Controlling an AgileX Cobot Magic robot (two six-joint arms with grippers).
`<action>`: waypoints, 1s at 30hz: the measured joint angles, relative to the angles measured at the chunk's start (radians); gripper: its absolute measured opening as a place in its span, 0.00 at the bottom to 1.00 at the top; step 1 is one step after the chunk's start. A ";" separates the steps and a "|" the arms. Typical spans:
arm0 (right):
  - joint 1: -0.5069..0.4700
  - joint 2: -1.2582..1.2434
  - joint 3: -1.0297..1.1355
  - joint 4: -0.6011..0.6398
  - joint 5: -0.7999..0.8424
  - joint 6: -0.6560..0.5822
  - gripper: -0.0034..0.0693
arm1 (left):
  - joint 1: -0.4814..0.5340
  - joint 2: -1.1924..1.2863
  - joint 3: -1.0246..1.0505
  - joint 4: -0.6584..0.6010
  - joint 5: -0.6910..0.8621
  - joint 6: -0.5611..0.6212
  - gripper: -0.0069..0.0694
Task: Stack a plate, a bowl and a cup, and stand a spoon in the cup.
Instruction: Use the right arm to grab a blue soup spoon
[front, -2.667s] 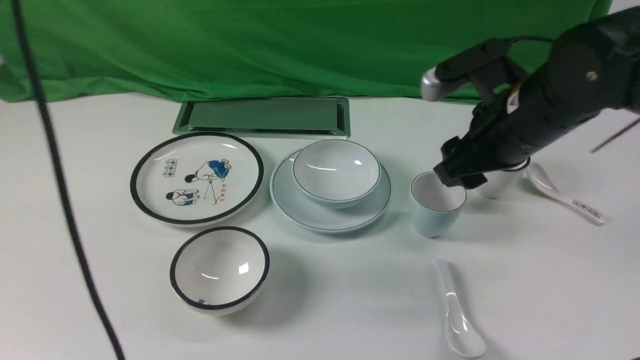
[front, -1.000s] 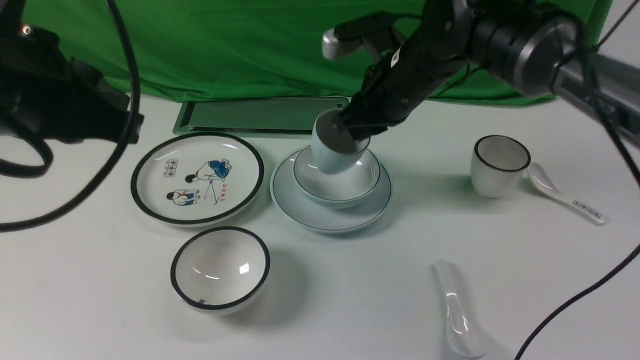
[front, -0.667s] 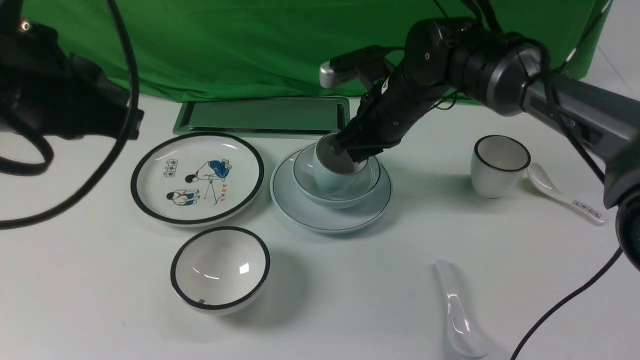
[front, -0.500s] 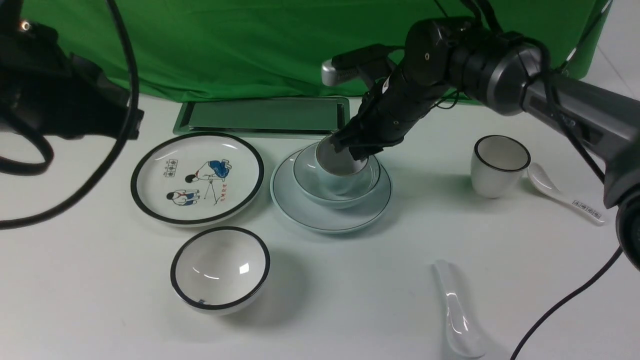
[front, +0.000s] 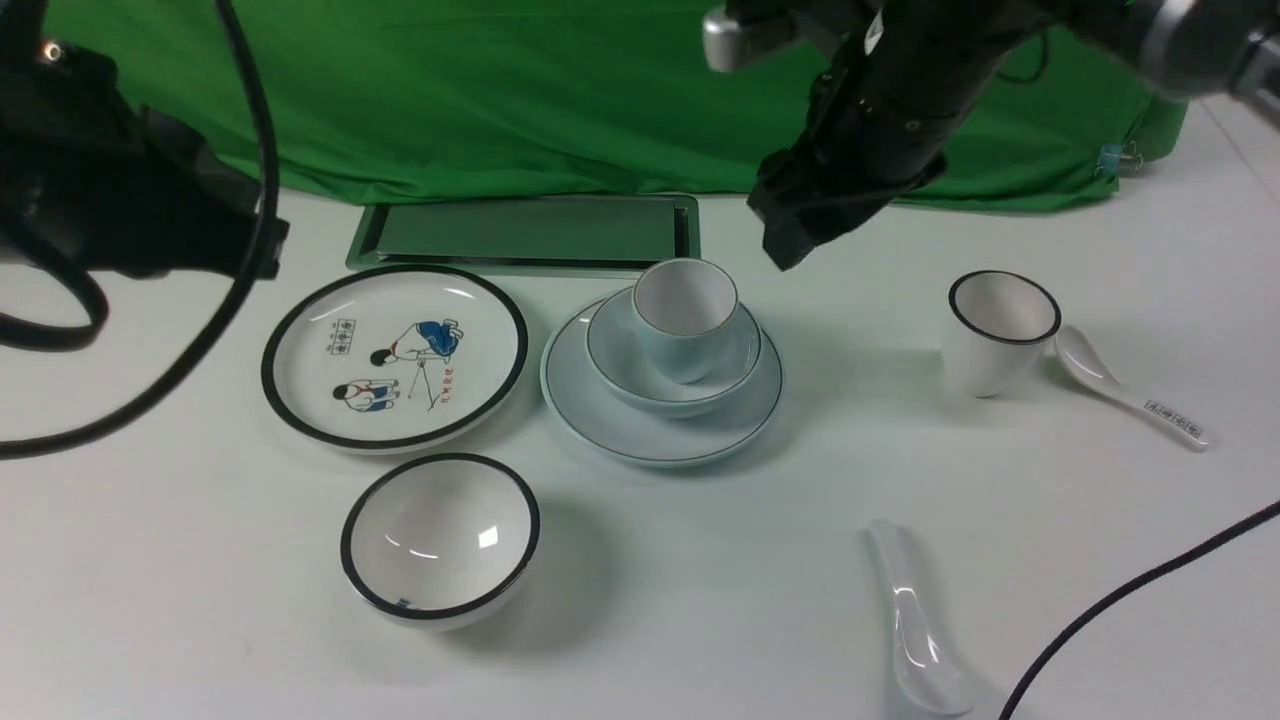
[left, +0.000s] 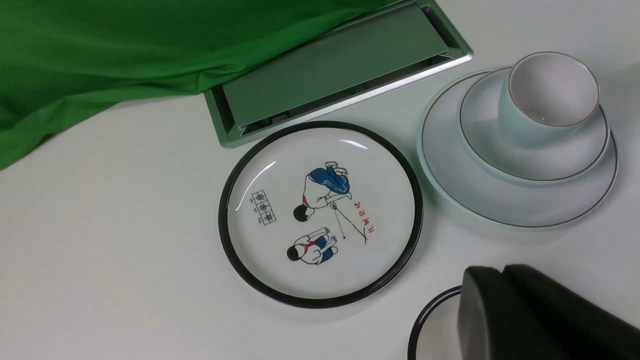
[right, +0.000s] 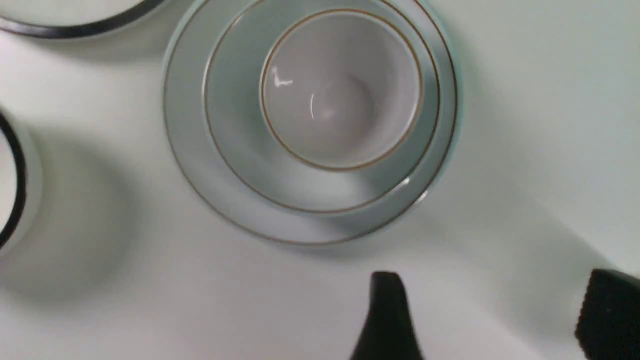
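Right hand (right: 492, 305) hangs high beside the cup (front: 685, 310) — fingers (right: 387, 315) spread, empty.

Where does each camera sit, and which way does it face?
Front view: between the arms, facing forward over the white table; black left arm and right arm show.
Left wrist view: on the left arm, angled down at the black-rimmed cartoon plate; shut left gripper shows.
Right wrist view: straight above the pale blue handleless cup; open right gripper shows.
Shared: all show that cup in the pale blue bowl on the pale blue plate.
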 joint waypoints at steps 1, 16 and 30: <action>0.000 -0.043 0.051 -0.003 0.001 0.000 0.75 | 0.000 0.000 0.000 0.000 0.000 0.000 0.05; 0.000 -0.300 0.942 -0.011 -0.549 0.232 0.75 | 0.000 0.000 0.001 0.000 -0.006 0.000 0.05; 0.000 -0.165 1.010 -0.030 -0.747 0.267 0.59 | 0.000 0.000 0.001 0.000 -0.006 0.000 0.05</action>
